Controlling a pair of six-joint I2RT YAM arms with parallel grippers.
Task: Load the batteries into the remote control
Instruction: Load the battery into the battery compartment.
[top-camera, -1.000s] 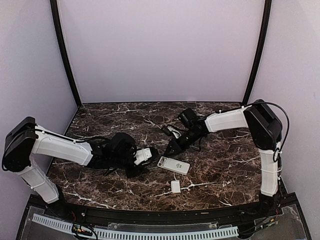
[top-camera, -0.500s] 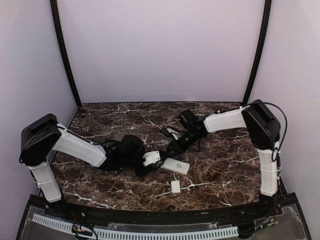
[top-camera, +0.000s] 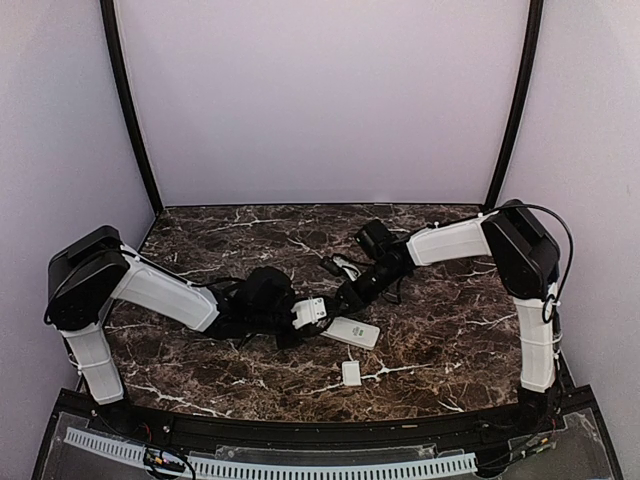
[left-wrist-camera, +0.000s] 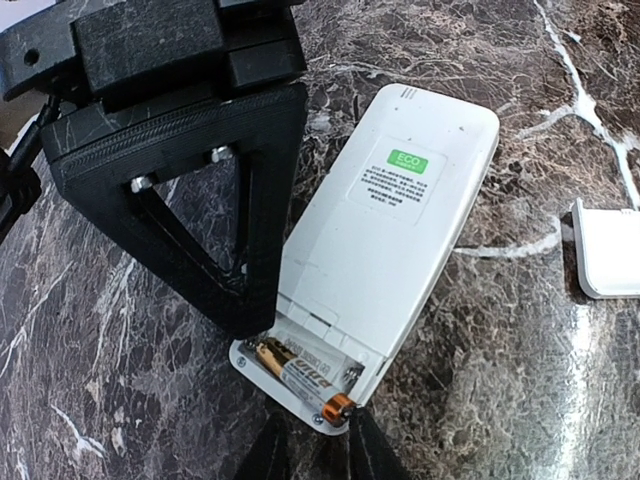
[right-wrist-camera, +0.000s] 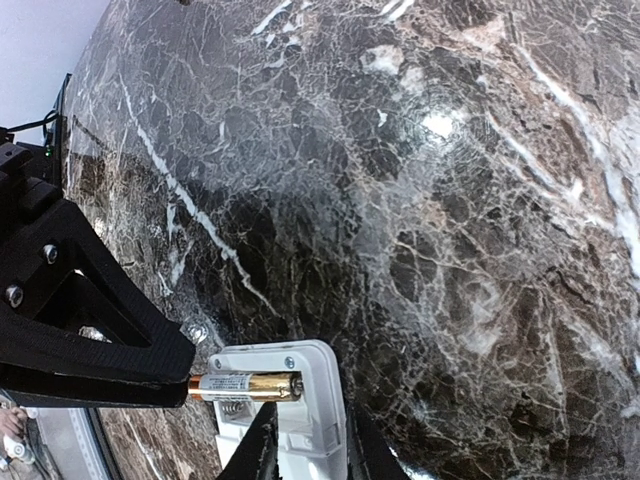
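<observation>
The white remote control (top-camera: 350, 332) lies back up on the marble, its battery compartment open at the end toward my left gripper (top-camera: 318, 316). In the left wrist view the remote (left-wrist-camera: 390, 230) shows a green label. A gold battery (left-wrist-camera: 300, 375) lies slanted in the compartment, its copper end between my left gripper's tips (left-wrist-camera: 318, 430). My right gripper (top-camera: 338, 302) straddles the remote's side wall (right-wrist-camera: 310, 410) beside the battery (right-wrist-camera: 245, 384). The bluish battery is out of view.
The small flat white cover (top-camera: 351, 373) lies loose in front of the remote, and shows at the right edge of the left wrist view (left-wrist-camera: 607, 250). Both arms meet over the middle of the dark marble table (top-camera: 450, 330). Purple walls enclose the back and sides.
My left arm has reached to the right until its gripper is at the remote's open end. The right gripper and the remote have stayed in place.
</observation>
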